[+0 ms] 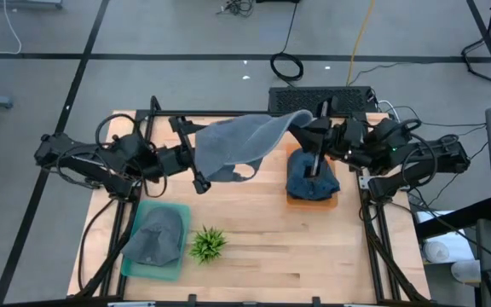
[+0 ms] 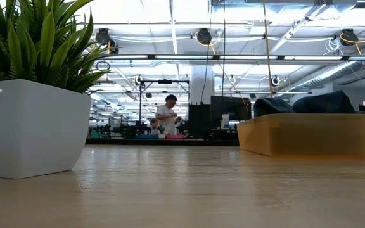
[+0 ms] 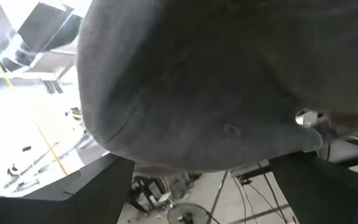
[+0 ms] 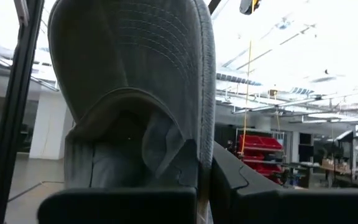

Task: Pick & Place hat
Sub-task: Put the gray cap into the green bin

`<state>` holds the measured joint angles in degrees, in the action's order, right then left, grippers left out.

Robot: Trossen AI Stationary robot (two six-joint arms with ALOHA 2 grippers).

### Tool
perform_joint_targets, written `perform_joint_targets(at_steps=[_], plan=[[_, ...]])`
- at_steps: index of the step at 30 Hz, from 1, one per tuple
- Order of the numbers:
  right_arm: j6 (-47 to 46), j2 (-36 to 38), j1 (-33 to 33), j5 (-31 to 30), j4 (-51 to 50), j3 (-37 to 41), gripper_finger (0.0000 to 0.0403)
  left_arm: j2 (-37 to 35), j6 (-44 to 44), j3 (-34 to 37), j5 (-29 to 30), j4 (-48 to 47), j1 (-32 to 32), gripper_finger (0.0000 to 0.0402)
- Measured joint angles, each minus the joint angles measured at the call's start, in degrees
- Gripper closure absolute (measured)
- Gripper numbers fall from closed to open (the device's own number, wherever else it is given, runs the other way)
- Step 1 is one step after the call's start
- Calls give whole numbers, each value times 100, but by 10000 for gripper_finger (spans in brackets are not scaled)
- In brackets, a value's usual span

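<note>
A grey hat (image 1: pixel 241 145) hangs in the air over the far middle of the table, stretched between my two grippers. My right gripper (image 1: pixel 314 128) is shut on its right end. In the right wrist view the stitched brim (image 4: pixel 142 37) stands up beyond the fingers. My left gripper (image 1: pixel 197 159) is open, its fingers spread wide at the hat's broad left end. In the left wrist view the rounded grey crown (image 3: pixel 216 93) fills the picture above the two fingers. Neither gripper shows in the low view. My left gripper is open, and the hat's broad left end (image 1: pixel 211 162) lies over and between its two spread fingers (image 3: pixel 104 193). Whether the fingers press on the cloth I cannot tell. My right gripper pinches the hat's lower edge (image 4: pixel 166 174) near the crown's opening, and its own fingers hide the exact spot. The fingers come from the table's right, slanting up. The hat is lifted clear of the table, its brim standing up past the fingers.
A teal tray (image 1: pixel 135 256) at the near left holds another grey hat (image 1: pixel 157 237). Beside it stands a small green plant (image 1: pixel 207 244) in a white pot (image 2: pixel 30 126). An orange tray (image 1: pixel 312 199) with dark blue hats (image 1: pixel 312 177) sits below the right gripper. A person (image 2: pixel 167 115) stands far behind.
</note>
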<state>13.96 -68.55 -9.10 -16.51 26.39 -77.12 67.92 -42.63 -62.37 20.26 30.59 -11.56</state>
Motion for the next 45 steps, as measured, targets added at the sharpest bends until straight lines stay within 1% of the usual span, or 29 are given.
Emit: perform_joint_targets(at_steps=[6,12,18,21,26,31,33,35,45], plan=[[-421,-15,2,-18,-183,0,403,4,-432,0,426,274,-152,28],[-713,-21,2,-33,-569,0,403,2,-666,0,683,388,-254,28],[-728,84,2,-63,-605,0,403,-9,-1033,0,1596,415,-510,28],[-728,155,-2,-313,-730,0,403,-37,-1282,0,1855,426,-736,28],[-735,178,0,-294,-843,0,403,-56,-1322,0,1714,647,-970,27],[-741,141,0,-280,-910,0,403,-52,-1288,0,1449,660,-998,31],[-741,137,0,-264,-931,0,403,-52,-1245,0,1492,658,-996,47],[-739,140,0,-155,-975,0,403,-52,-1215,0,1575,654,-996,79],[-737,139,0,-119,-1108,0,397,-52,-1095,0,1635,654,-1096,306]])
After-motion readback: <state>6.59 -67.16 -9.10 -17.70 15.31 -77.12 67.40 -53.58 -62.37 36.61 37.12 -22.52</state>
